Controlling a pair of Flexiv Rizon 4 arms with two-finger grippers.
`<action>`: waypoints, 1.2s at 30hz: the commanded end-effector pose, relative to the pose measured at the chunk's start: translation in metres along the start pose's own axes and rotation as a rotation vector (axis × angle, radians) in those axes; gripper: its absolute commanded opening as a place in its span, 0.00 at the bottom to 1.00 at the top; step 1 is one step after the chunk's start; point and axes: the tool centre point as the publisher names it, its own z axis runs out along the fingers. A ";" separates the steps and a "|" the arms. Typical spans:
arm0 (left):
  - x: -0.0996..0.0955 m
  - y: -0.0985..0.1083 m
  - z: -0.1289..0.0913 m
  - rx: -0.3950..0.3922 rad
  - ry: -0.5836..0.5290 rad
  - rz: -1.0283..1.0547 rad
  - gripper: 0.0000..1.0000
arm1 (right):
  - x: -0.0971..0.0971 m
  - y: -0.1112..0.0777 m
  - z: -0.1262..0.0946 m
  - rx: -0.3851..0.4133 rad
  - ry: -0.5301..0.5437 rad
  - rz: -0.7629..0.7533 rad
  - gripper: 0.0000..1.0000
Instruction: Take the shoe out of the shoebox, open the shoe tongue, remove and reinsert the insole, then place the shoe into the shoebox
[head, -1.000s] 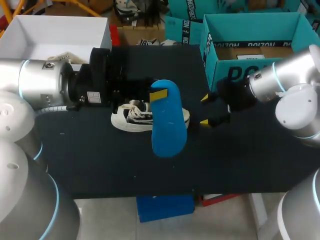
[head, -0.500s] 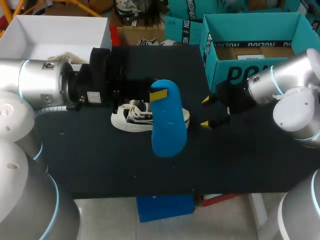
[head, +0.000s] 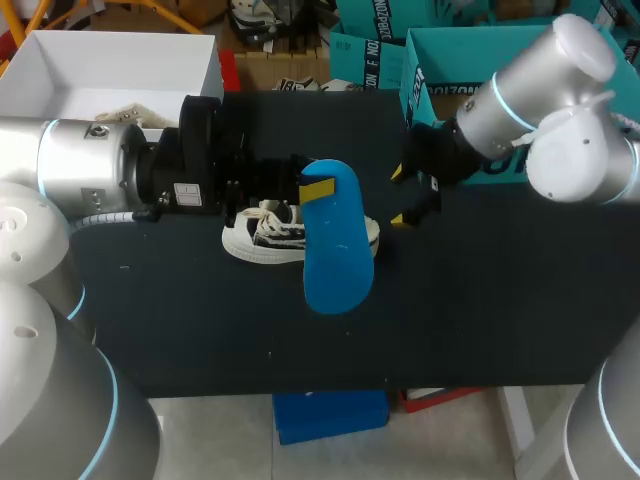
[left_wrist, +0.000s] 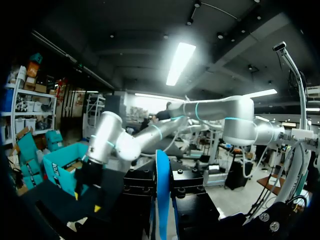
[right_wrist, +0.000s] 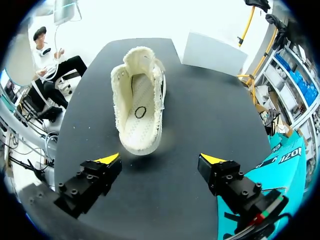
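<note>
Right pincer (right_wrist: 162, 159) shifted, shoe (right_wrist: 138, 107) ahead

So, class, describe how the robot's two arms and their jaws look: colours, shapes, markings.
Both the left arm and right arm are rounded silver-grey tubes with light-blue rings at the joints. Each ends in a black boxy wrist block. The jaws are black, studded with bolts, capped by yellow wedge tips. The left arm also carries a white label and a grey cable.

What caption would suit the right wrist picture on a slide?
Open right gripper faces the cream shoe lying on the black table.
</note>
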 end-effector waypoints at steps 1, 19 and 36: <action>0.000 0.001 0.002 0.001 -0.005 0.000 0.00 | -0.005 0.013 0.004 0.181 0.009 0.002 1.00; 0.000 0.001 0.002 0.001 -0.005 0.000 0.00 | 0.003 0.068 0.023 0.373 0.028 -0.051 1.00; 0.000 0.001 0.002 0.001 -0.005 0.000 0.00 | -0.009 0.091 0.079 0.481 0.119 -0.127 1.00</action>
